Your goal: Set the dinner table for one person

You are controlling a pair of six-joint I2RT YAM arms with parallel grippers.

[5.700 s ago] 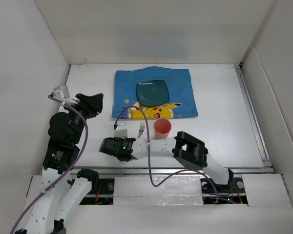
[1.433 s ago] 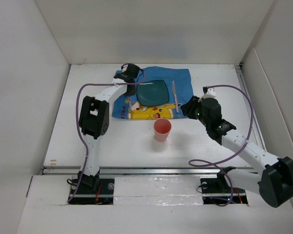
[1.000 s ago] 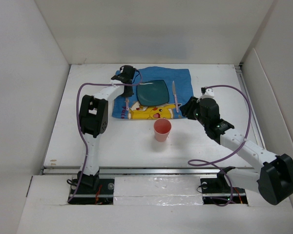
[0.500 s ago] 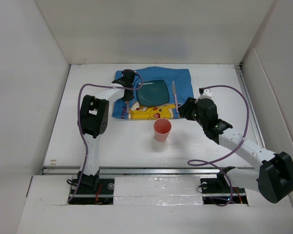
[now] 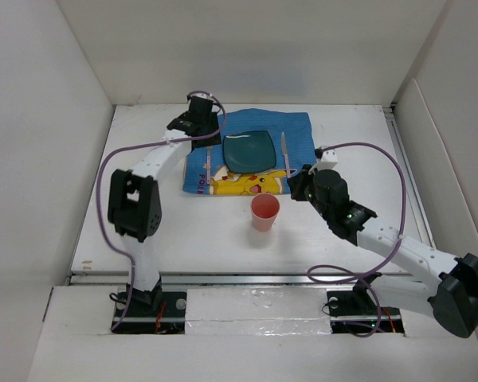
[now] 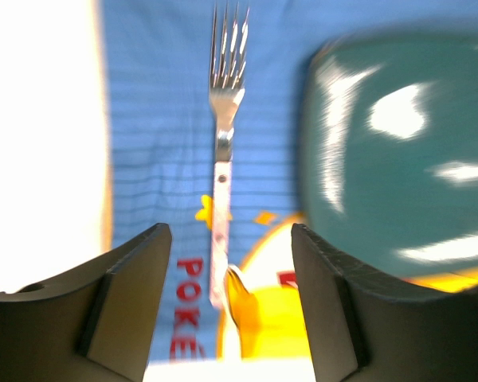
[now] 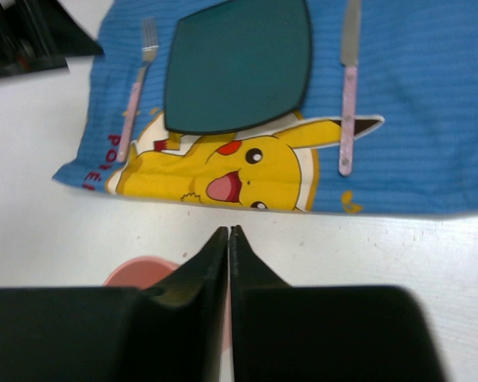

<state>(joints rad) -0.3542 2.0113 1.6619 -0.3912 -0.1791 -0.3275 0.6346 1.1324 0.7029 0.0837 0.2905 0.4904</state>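
Table (image 5: 162, 239) spans the whole floor of the white-walled bay, under everything, rail (image 5: 410, 183) along its 3 o'clock edge. Left gripper (image 6: 226, 256) hangs over the mat (image 5: 301, 129) at its 10 o'clock corner, released, jaws spread wide with nothing clamped. In the wrist view the fork (image 6: 223, 159) lies loose on the cloth, its handle end running in between the two fingers; height above it unclear. Fork is on the mat's 9 o'clock strip, tines to 12, just beside the plate (image 5: 251, 150), not touching. Plate is dark teal, squarish, flat on the mat centre, blurred in the left wrist view. Cup (image 5: 264, 212), pink, stands upright on bare table just off the mat's 6 o'clock edge. Knife (image 5: 284, 153) lies at the plate's 3 o'clock, blade to 12, pink handle to 6, apart from the plate. Right gripper (image 7: 229, 239) sits near the mat's 5 o'clock corner over bare table, clenched, fingers pressed together on nothing, cup rim showing just below them in its wrist view.
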